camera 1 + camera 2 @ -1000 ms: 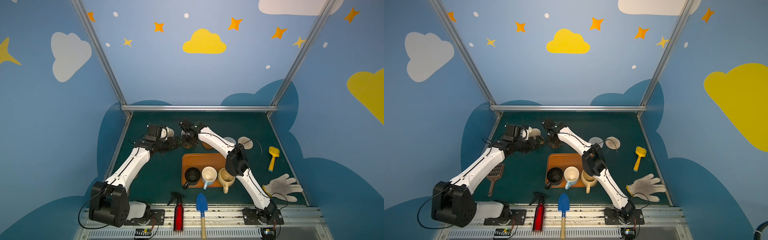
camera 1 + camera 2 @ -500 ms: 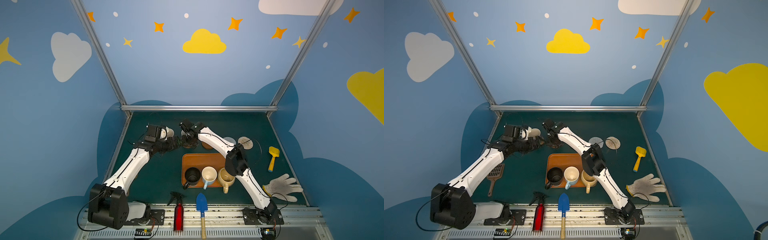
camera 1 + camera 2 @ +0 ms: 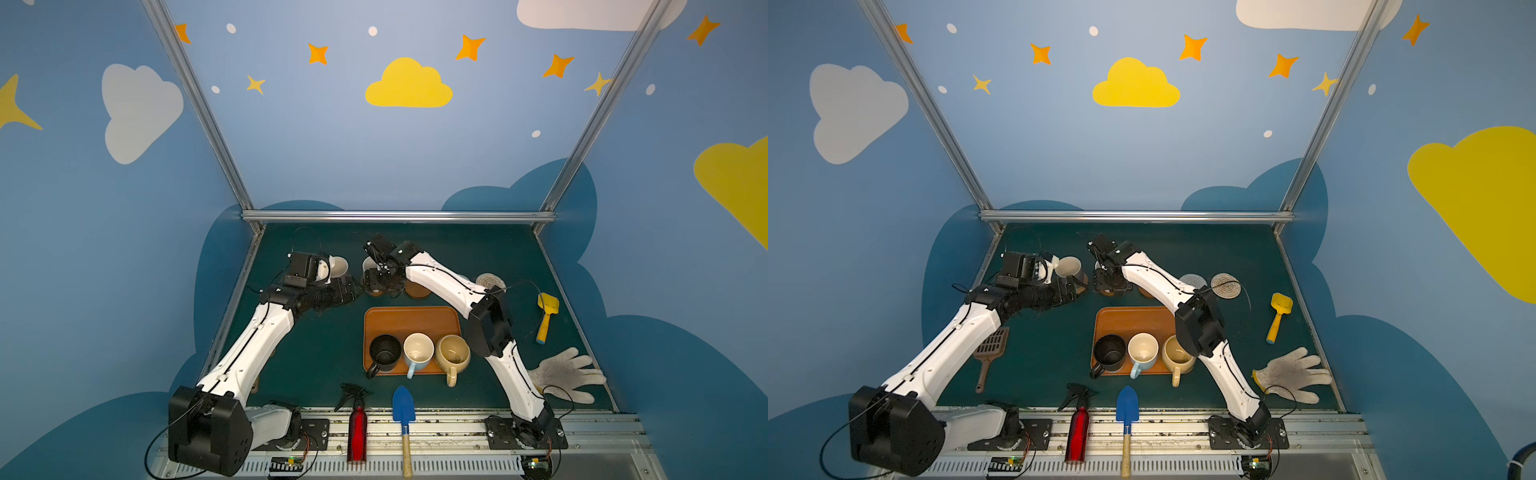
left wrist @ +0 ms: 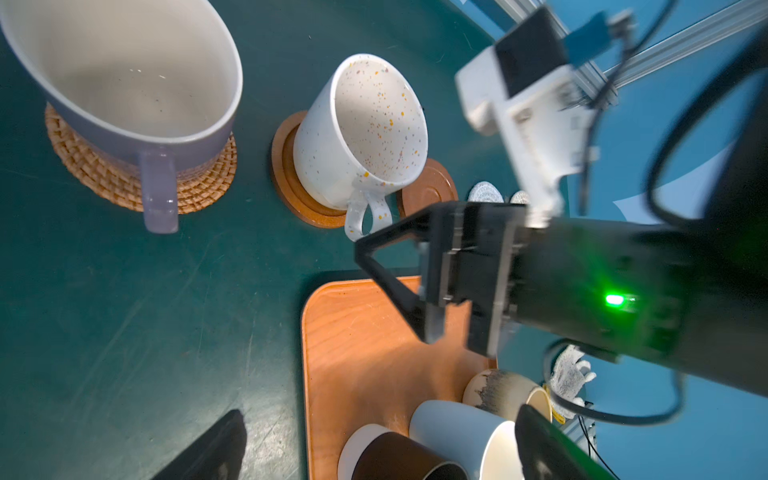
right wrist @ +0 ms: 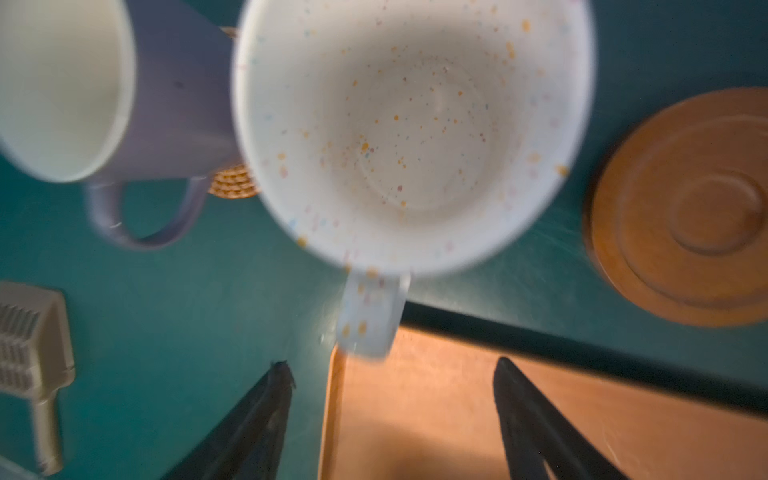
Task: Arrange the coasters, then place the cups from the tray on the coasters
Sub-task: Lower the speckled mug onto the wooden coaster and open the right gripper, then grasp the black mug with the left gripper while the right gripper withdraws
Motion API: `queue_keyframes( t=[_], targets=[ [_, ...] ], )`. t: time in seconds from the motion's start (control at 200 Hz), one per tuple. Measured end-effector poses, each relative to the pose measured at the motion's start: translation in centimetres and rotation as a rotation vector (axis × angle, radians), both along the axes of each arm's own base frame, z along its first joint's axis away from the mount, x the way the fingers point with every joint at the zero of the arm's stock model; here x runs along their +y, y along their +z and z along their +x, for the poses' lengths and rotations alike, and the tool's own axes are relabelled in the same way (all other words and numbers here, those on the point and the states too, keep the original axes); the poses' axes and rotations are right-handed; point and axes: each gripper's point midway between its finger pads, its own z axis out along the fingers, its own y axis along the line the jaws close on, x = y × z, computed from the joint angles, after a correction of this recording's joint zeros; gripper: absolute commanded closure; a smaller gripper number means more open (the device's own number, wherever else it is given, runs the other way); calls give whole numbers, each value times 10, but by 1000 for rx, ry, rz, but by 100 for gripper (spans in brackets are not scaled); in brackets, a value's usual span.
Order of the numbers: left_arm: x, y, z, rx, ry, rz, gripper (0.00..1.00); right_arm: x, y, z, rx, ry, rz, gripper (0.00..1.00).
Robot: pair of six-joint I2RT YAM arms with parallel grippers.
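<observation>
mid-frame, the right claw (image 5: 392,363) stands released just off the speckled cup (image 4: 357,137) on a wooden coaster (image 4: 284,174); left claw (image 4: 380,415) gapes empty; right arm (image 3: 486,324) overlaps the tray (image 3: 411,320) holding three cups (image 3: 417,351).

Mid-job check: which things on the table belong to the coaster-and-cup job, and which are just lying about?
Job: tray, lilac cup, speckled cup, black cup, blue cup, tan cup, rattan coaster, wooden coaster under the speckled cup, bare wooden coaster, grey coaster, beige coaster.
Lying about: spray bottle, trowel, yellow scoop, glove, brown scoop.
</observation>
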Motion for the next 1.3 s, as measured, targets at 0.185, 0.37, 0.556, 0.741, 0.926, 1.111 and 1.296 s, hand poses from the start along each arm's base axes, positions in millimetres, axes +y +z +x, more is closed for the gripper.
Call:
queue_keyframes(
  t=[0.185,0.37,0.556,0.741,0.926,1.111,1.296],
  targets=[
    [-17,0,-29,14,-82,55,0,-20,39,-20,-72,7,33,16],
    [-36,-4,-67,32,-187,129,0,-55,80,-40,-215,27,48,14],
    [-50,-21,-106,38,-291,200,0,-102,115,-68,-378,55,146,3],
    [-56,-50,-137,79,-366,285,0,-125,112,-83,-344,131,257,7],
    [-66,-60,-156,69,-450,360,0,-125,72,-135,-217,313,293,7],
    [-68,-75,-168,71,-487,427,4,-129,64,-167,-179,392,338,5],
    [-60,-94,-165,94,-458,524,13,-124,69,-174,-192,428,358,5]
  ],
)
